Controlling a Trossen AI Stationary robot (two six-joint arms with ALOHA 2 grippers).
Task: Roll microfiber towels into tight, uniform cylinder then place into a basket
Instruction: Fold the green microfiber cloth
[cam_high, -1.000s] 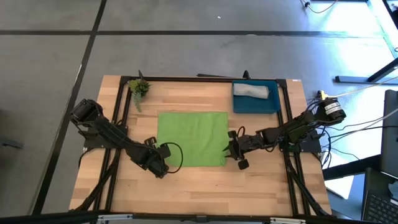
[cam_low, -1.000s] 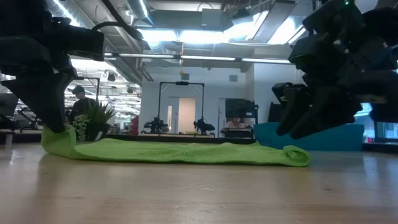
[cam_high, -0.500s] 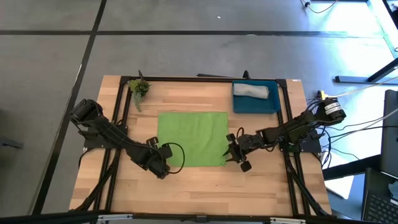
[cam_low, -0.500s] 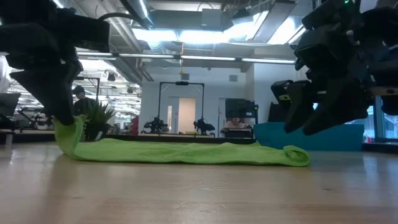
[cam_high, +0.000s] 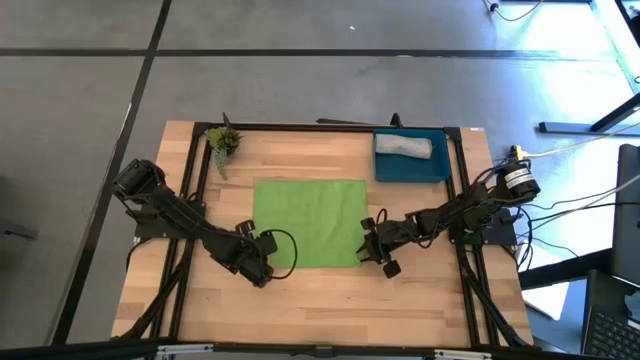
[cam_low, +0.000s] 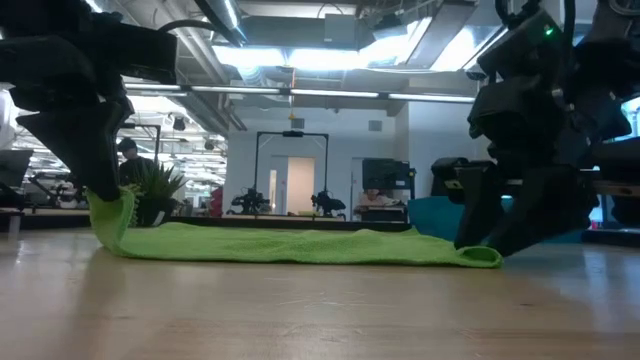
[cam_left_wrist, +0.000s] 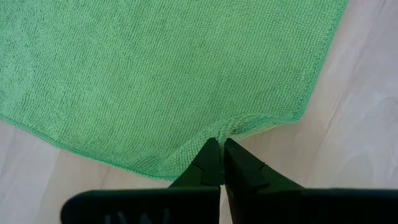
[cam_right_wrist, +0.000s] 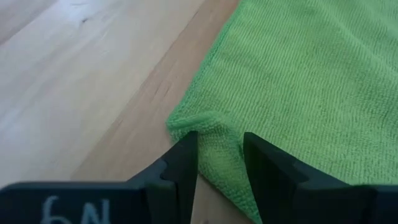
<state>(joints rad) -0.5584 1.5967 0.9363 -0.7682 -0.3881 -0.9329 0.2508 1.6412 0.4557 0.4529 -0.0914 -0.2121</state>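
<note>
Left gripper (cam_left_wrist: 217, 163): clamped on the near left corner of the green towel (cam_high: 308, 222), lifting that corner off the table, probably to start the roll from the near edge.

Right gripper (cam_right_wrist: 219, 160): fingers parted, straddling the puckered near right corner of the same towel; the cloth sits between them but is not yet pinched, judged a matching grab so both corners can turn together.

Green towel: otherwise spread flat, mid-table.

Grey towel (cam_high: 403, 146): already rolled, lying in the basket (cam_high: 410, 167) at the far right corner.

Small potted plant (cam_high: 223, 141): far left corner, well apart from the work.

Surface: pale wood table (cam_high: 320, 300) with a black frame.

Room: open workshop, ceiling lights, distant equipment, grey floor.
</note>
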